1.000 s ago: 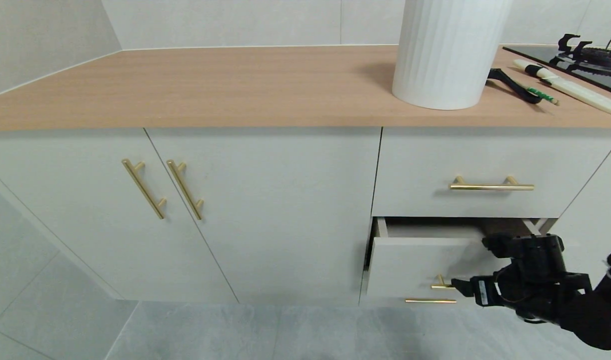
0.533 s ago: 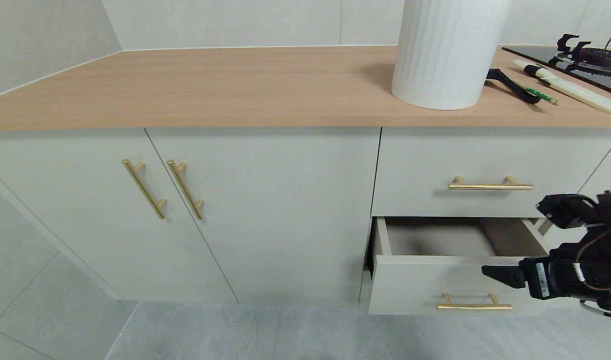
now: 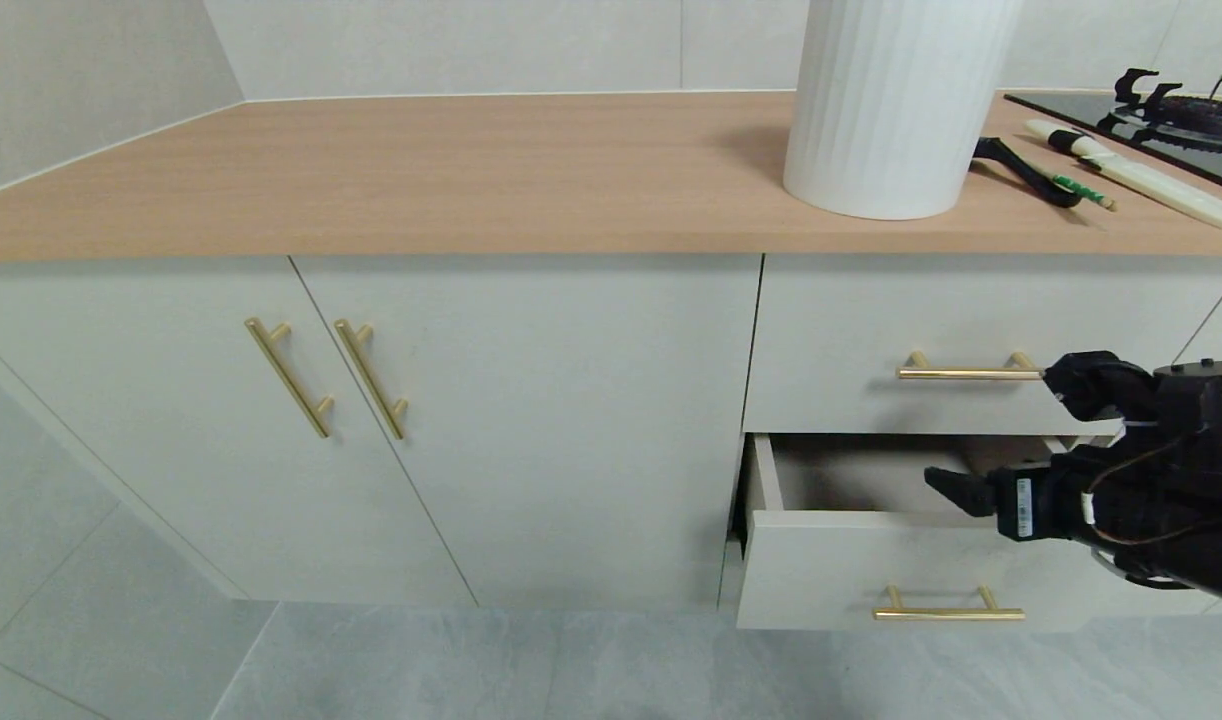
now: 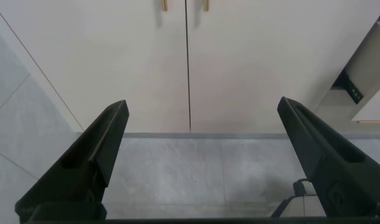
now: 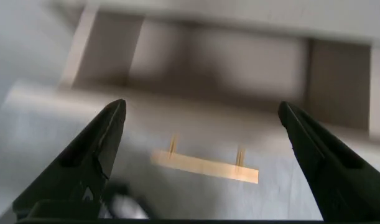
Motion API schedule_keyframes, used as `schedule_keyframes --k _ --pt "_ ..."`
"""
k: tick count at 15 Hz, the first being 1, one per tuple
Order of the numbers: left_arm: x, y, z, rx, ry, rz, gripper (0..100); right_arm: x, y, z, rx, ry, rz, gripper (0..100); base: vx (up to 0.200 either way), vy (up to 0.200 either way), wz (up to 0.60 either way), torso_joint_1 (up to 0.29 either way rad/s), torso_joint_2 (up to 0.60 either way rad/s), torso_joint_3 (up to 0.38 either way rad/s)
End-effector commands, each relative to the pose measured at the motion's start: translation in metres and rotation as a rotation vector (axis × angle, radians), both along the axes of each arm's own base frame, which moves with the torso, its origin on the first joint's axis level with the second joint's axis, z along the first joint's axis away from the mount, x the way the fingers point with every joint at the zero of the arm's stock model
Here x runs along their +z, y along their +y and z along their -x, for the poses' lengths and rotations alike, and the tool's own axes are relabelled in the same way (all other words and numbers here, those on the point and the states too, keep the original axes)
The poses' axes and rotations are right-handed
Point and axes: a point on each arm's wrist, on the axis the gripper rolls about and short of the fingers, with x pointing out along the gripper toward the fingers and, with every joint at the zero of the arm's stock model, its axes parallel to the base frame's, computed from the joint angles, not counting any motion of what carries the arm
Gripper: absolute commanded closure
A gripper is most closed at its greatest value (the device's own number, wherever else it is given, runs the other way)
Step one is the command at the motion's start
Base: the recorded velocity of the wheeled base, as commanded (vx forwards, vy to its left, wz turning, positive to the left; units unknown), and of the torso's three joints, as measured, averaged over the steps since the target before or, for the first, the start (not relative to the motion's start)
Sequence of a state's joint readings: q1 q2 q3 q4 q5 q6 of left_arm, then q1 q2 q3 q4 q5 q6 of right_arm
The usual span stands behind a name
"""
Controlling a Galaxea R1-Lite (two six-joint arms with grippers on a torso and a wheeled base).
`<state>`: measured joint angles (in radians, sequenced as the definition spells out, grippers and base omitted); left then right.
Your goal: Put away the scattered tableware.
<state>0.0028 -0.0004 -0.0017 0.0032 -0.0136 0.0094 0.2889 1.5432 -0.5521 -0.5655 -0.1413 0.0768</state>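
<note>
Wooden counter carries the tableware: a black-handled utensil and a long white utensil beside the white canister. My right gripper hangs with fingers spread before the open lower drawer. My left gripper, likewise spread, faces the cupboard doors.

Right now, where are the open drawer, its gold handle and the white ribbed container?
open drawer (image 3: pixel 831 565), head view, on its front panel.
gold handle (image 3: pixel 949 612), head view, on the middle of the bar.
white ribbed container (image 3: pixel 891 110), head view, on its side wall.
</note>
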Motion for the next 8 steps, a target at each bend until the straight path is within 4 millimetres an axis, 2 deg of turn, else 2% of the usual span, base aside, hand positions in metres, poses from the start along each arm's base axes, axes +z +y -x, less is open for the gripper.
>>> schedule_keyframes --k 1,4,8 --pt "0.000 0.000 0.000 0.000 0.000 0.000 0 -0.049 0.007 -0.020 -0.047 0.062 0.046 0 0.000 0.000 0.00 0.000 0.00 0.000" --pt "0.000 0.000 0.000 0.000 0.000 0.000 0 -0.062 0.009 -0.027 -0.070 0.022 0.046 0 0.000 0.000 0.00 0.000 0.00 0.000" --pt "0.000 0.000 0.000 0.000 0.000 0.000 0 -0.063 0.009 -0.028 -0.070 0.025 0.047 0 0.000 0.000 0.00 0.000 0.00 0.000"
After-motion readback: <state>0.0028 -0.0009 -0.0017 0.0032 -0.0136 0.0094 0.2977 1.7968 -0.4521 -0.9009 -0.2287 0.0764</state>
